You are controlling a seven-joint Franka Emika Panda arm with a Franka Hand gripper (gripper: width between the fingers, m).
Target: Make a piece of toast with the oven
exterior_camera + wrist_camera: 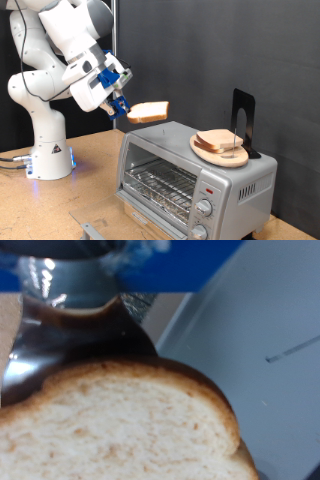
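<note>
My gripper (122, 111) is shut on the piece of toast (148, 112), a pale tan slice with a brown crust, held flat in the air above the oven's top, toward the exterior view's left end. In the wrist view the slice (120, 425) fills the lower frame, with one dark finger (70, 325) pressing on its crust. The oven (190, 170) is a small silver box at the exterior view's lower right, with a glass door, a wire rack (160, 185) inside and round knobs (205, 208) on its front panel. The door is open.
A round wooden plate (222, 152) with stacked bread slices (220, 141) sits on the oven's top at the right, next to a black upright stand (243, 120). The arm's white base (48, 150) stands on the wooden table at the left. A black curtain hangs behind.
</note>
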